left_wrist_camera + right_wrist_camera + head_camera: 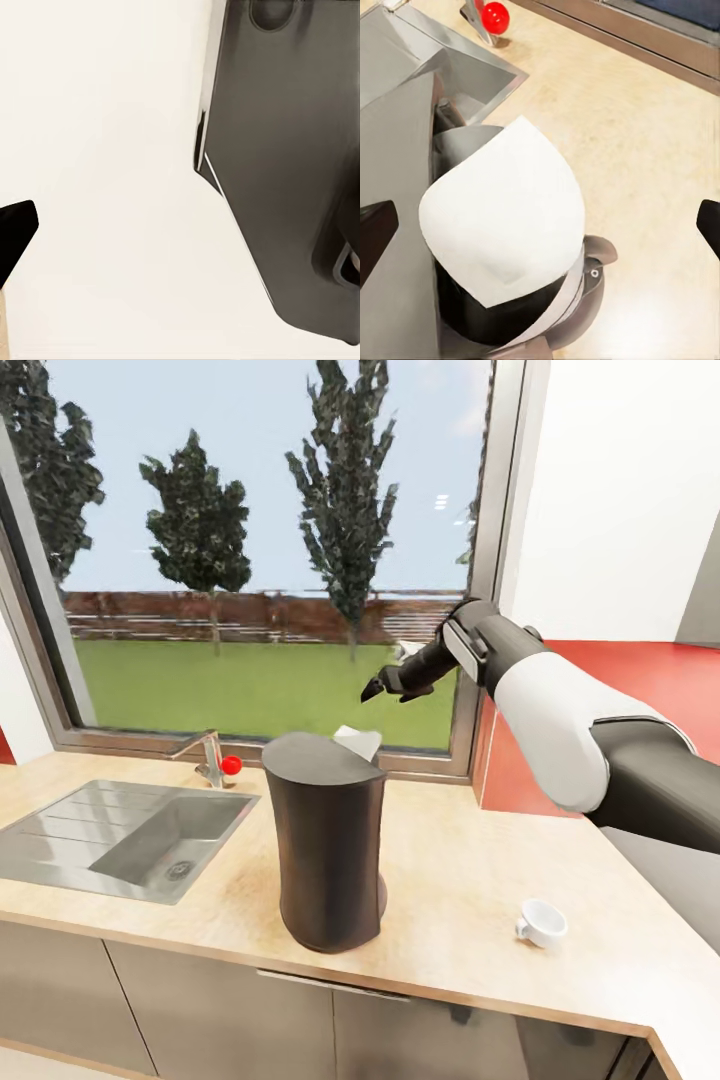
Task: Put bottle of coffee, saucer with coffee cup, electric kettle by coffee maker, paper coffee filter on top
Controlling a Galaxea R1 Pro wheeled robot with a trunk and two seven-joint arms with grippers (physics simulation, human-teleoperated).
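The coffee maker (325, 840) stands on the countertop (470, 880) beside the sink (120, 835), and the paper coffee filter (506, 217) sits on top of it, so those two steps look done. The right gripper (385, 685) hovers above the filter, its fingers spread wide and holding nothing (the left gripper's state I cannot tell). A coffee cup (541, 922) stands upright on the counter, near the machine, with no saucer under it. Saucer, kettle and coffee bottle remain to be placed, I judge. No brand or writing is readable anywhere.
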